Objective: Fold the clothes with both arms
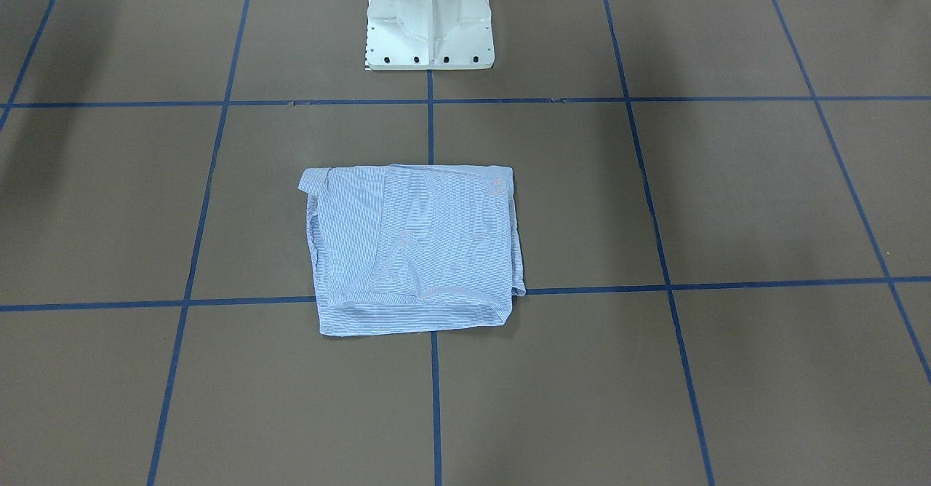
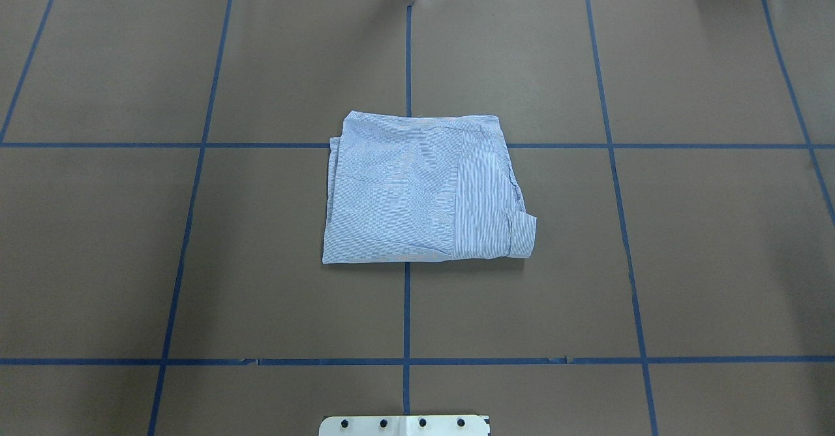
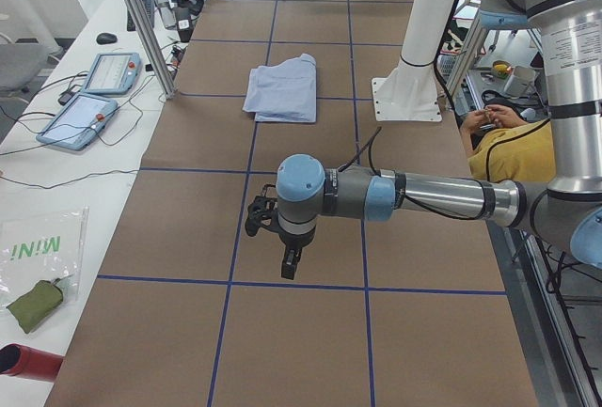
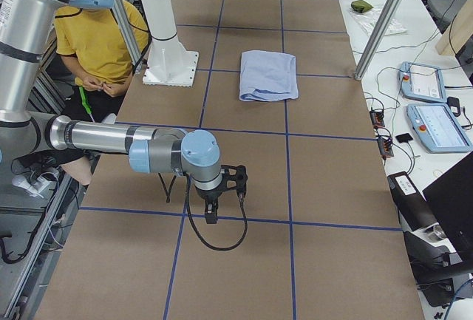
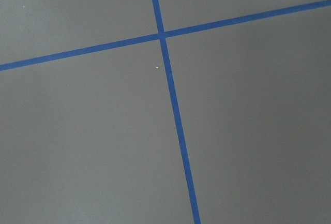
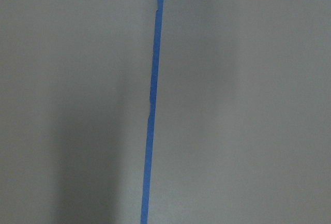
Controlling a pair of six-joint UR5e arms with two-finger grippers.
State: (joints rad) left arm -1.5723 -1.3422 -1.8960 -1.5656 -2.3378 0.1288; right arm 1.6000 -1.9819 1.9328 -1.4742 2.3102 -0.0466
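Note:
The clothes are one light blue-and-white striped shirt (image 1: 414, 253), folded into a flat rectangle at the middle of the brown table (image 2: 424, 191). A cuff sticks out at one corner. It also shows small in the side views (image 3: 282, 89) (image 4: 268, 75). Both arms hang over bare table far from the shirt, toward the table's two ends. The left gripper (image 3: 287, 261) points down in the exterior left view, and the right gripper (image 4: 211, 213) points down in the exterior right view. I cannot tell whether either is open or shut. Both wrist views show only brown table and blue tape.
The white pedestal base (image 1: 429, 28) stands at the robot's side of the table. Blue tape lines (image 2: 406, 305) divide the brown surface. A seated person in a yellow shirt (image 4: 96, 46) is beside the pedestal. Tablets (image 3: 94, 97) and metal posts (image 4: 377, 32) line the operators' edge.

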